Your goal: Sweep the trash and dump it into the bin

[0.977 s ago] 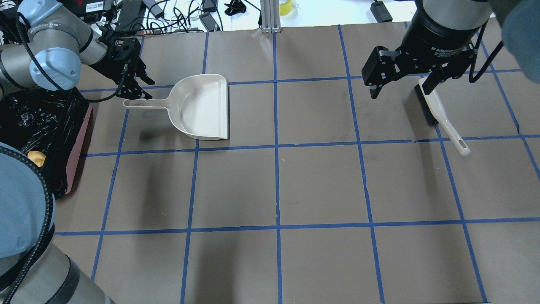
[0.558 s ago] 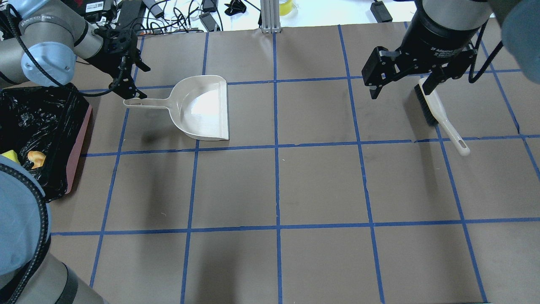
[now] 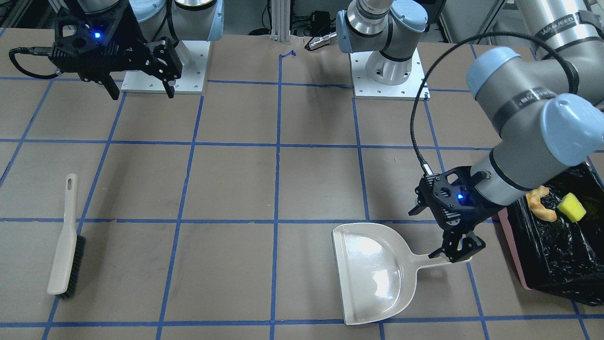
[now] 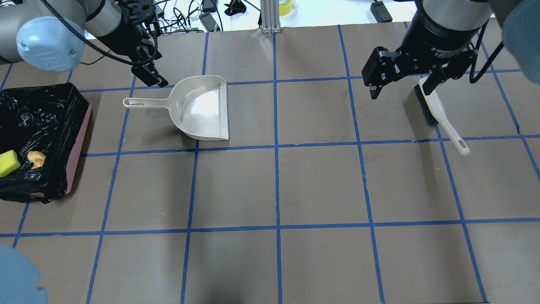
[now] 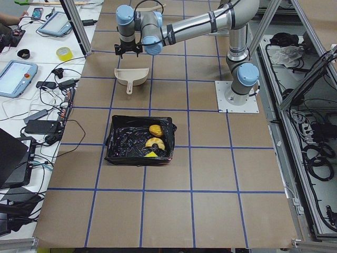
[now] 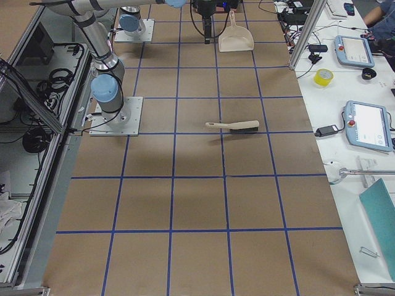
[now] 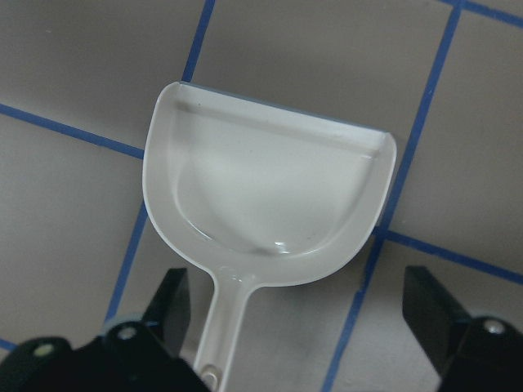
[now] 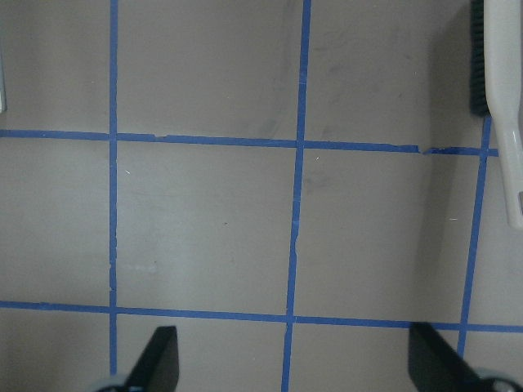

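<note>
Trash: three small pieces, a glossy yellow-orange potato-like lump (image 5: 156, 129), a curved golden croissant-shaped piece (image 4: 36, 158) and a small yellow sponge block (image 4: 8, 164), lie inside the bin; the croissant piece and the sponge sit side by side at one end.

Bin: rectangular pink container lined with a shiny, crinkled black plastic bag (image 4: 81, 126), standing on the robot's left side of the table, apart from the dustpan's handle end.

Dustpan: beige plastic dustpan with a long handle (image 4: 204, 112) lies flat on the table, its pan bare and its handle pointing toward the bin.

Left gripper: black two-finger left gripper (image 3: 458, 249) hovers over the dustpan handle with its jaws spread wide, holding nothing; the wrist view shows the handle running between its fingers, close to one of them.

Brush: beige hand brush with black bristles (image 4: 438, 112) lies on its side on the robot's right side of the table, well apart from the dustpan.

Right gripper: black two-finger right gripper (image 4: 400, 90) hangs above the table near the brush's bristle end, jaws spread apart and empty.

Table: brown paper surface crossed by blue tape lines (image 4: 320, 185).
</note>
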